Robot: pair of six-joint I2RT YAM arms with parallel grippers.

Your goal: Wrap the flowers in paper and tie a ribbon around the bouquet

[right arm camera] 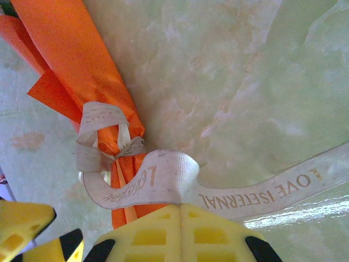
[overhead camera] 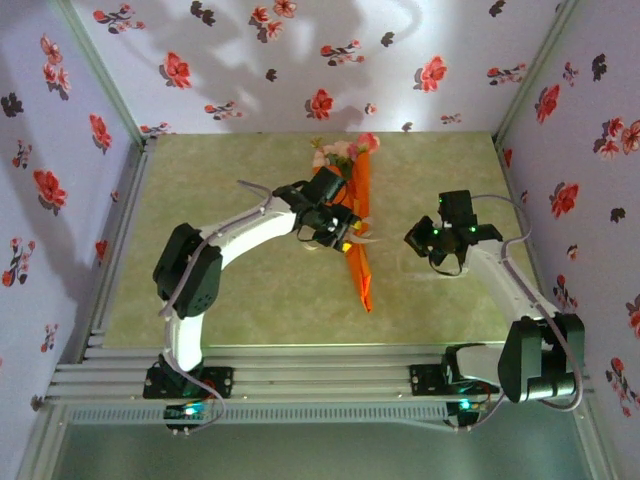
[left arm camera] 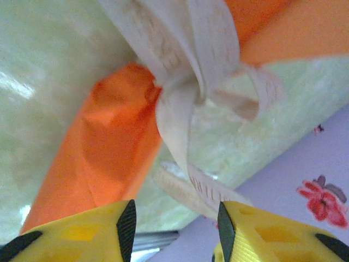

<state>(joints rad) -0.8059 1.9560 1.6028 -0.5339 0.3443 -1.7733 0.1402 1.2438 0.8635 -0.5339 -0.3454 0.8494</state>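
Tying cream-white printed ribbon (right arm camera: 163,174) round slim orange paper-cone bouquet (overhead camera: 362,275) mid-frame, my left gripper (left arm camera: 174,210) closing, right gripper (right arm camera: 180,213) clenched; next, probably tighten it.

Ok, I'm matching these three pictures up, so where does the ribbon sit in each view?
Top external: ribbon tied across the orange paper cone, picture centre.
Left wrist: ribbon knot top centre, a tail trailing down.
Right wrist: ribbon knot left of centre, lettered tail running right.
Shared landmark: the orange paper cone.
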